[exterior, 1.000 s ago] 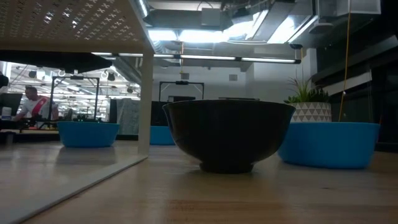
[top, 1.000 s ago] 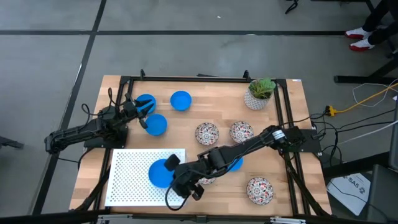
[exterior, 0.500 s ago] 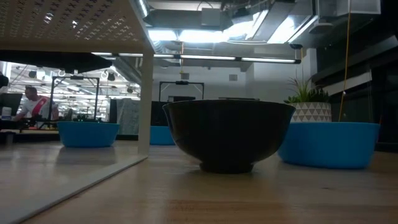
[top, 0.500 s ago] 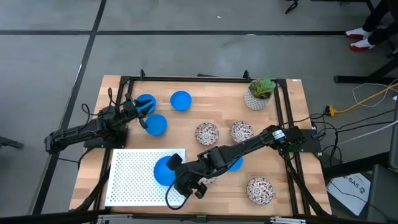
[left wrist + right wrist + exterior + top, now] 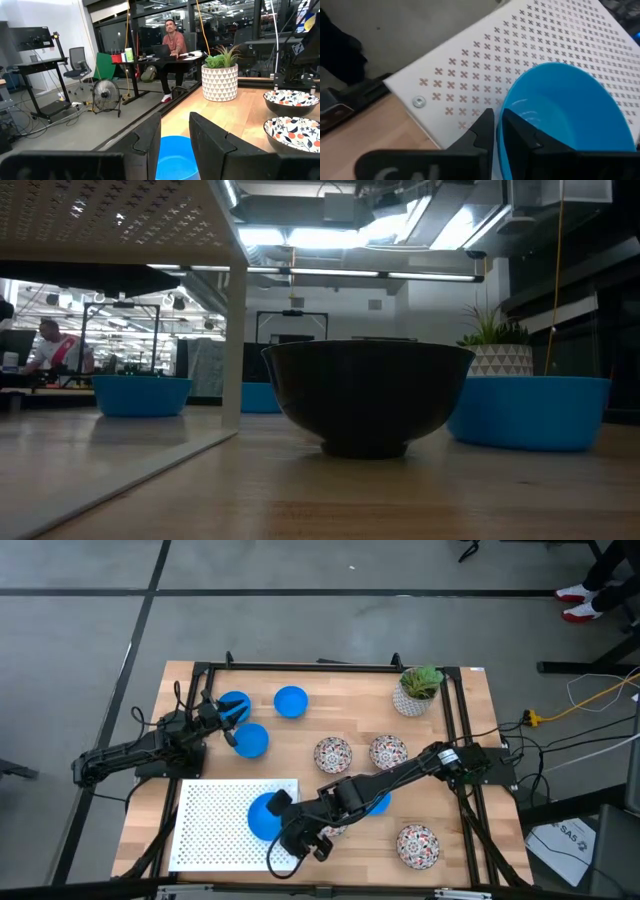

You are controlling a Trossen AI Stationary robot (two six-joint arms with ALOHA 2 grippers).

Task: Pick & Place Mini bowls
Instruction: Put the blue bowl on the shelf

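Progress looks early: judging by the layout, only one blue bowl is at the white perforated board in the lower left of the high view, and it is pinched by its rim in the right gripper, whose fingers are closed on the wall, as the right wrist view shows; whether it rests on the board or hangs just above, I cannot tell.

Going left to right in the high view: the left gripper sits at upper left with its fingers apart in the air above a second blue bowl, a third blue bowl just below it and a fourth blue bowl to the right. Mid-frame lie two floral bowls, side by side. Under the right arm, a fifth blue bowl and another patterned bowl are partly hidden. One more floral bowl sits at lower right. Eight bowls seem left to move.

A potted plant stands at upper right, clear of the work. The stretched right arm covers the bowls beneath it and would block the left arm's way to them.
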